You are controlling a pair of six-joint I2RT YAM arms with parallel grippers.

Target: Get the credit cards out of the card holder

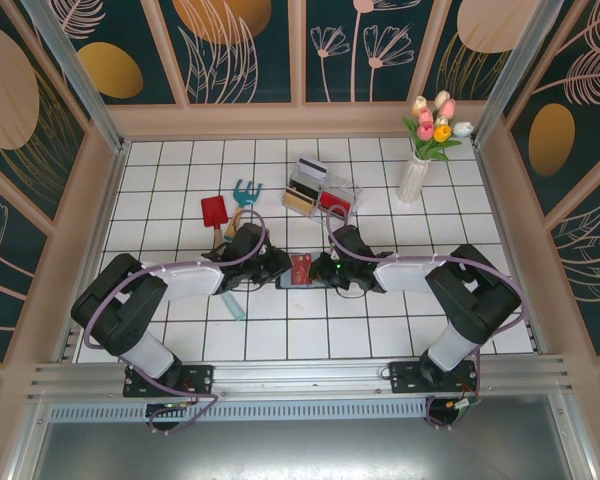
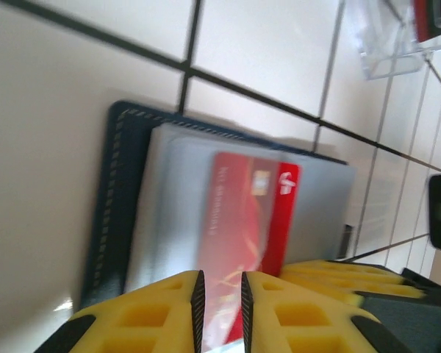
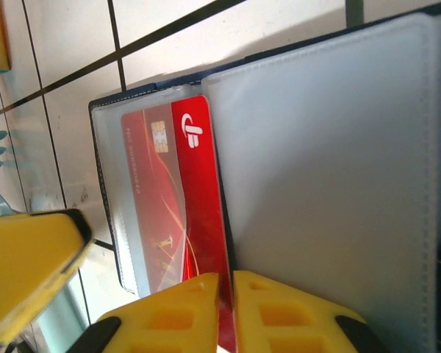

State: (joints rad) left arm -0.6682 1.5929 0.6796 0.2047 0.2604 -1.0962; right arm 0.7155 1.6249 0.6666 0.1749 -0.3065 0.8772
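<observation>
While both wrist cameras look down on it, the card holder (image 3: 331,169) lies opened flat on the white tiled table (image 1: 280,340). It has a navy outer edge with pale stitching and blue-grey translucent pocket leaves inside. One red card (image 3: 202,198) sits in the leaf at 9 o'clock in the right wrist view. It bears a gold chip, a white logo and gold swirls. Most of its face is dulled under pocket film, while a strip at its 3 o'clock side, along the fold, shows bright and bare. Left gripper (image 2: 220,309): jaws a narrow slot apart, red visible through the slot, tips overlapping the card's near end. I cannot tell whether they pinch it or merely cover it. Right gripper (image 3: 226,312): jaws drawn all but together, a thin slit at the card's corner by the fold; contact not resolvable. Overhead, the holder is at table centre, with the left gripper at its 9 o'clock, the right gripper at 3 o'clock and a clear box (image 1: 322,192) at 12 o'clock. The card's near end is hidden behind the grippers in both wrist views. The 3 o'clock leaf is cut by the frame edge. The left wrist view is blurred and the card print unreadable. Overhead, the gripper heads cover most of the holder. The clear box's contents are cards, one of them red.
</observation>
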